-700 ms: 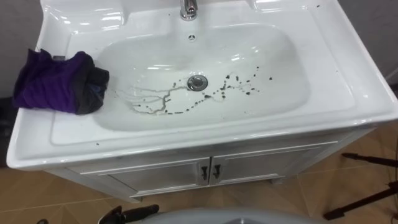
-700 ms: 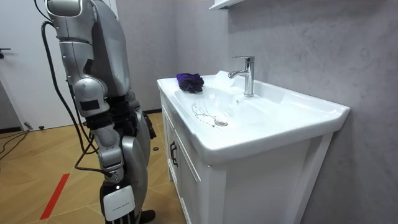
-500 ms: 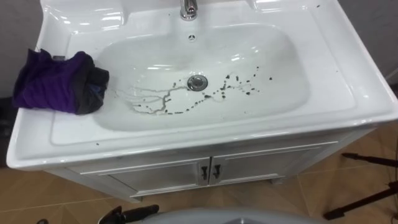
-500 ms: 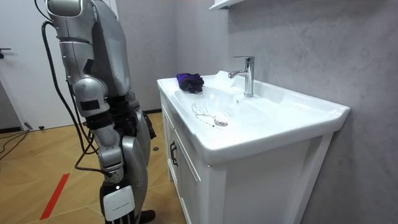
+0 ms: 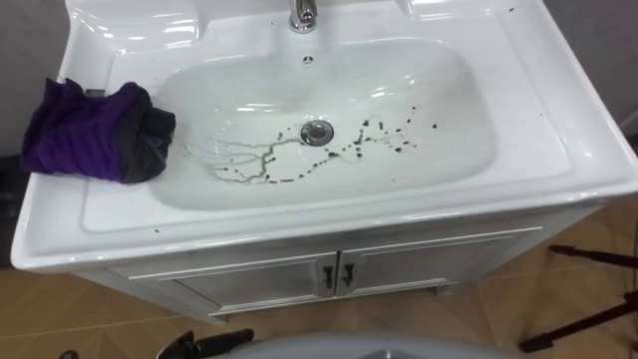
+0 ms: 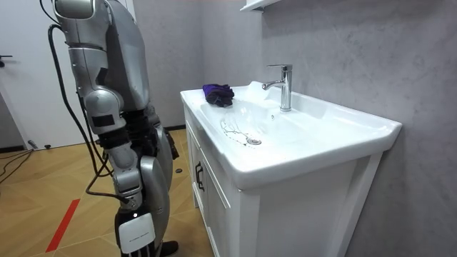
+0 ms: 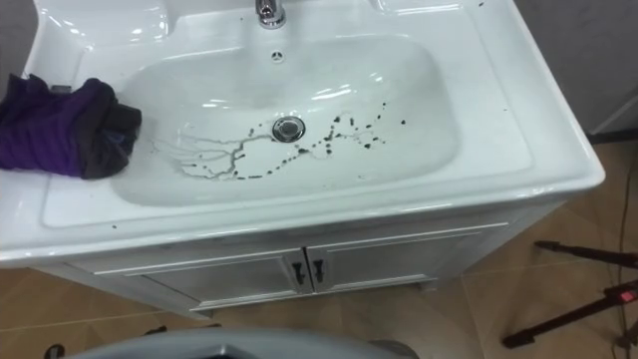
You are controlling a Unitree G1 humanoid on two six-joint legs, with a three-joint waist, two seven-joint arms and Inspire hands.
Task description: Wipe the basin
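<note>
Purple cloth point(image 5: 95, 130) bunched on basin point(image 5: 558, 150) rim: probably soft, light, limp; best gathered at its raised folds. Right hand point(image 6: 136, 234) beside the body, posture impossible to tell.

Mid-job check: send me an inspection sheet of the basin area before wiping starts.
surface: basin white, dirt in specks and streaks around the drain.
job's things: purple cloth bunched on the rim's left, apart from the dirt.
clutter: nothing seen.
hands: right hand hangs by the robot's leg, away from the basin.
cables: nothing seen at the basin.
surroundings: tap at the back; cabinet doors shut; tripod legs on the floor, right.
</note>
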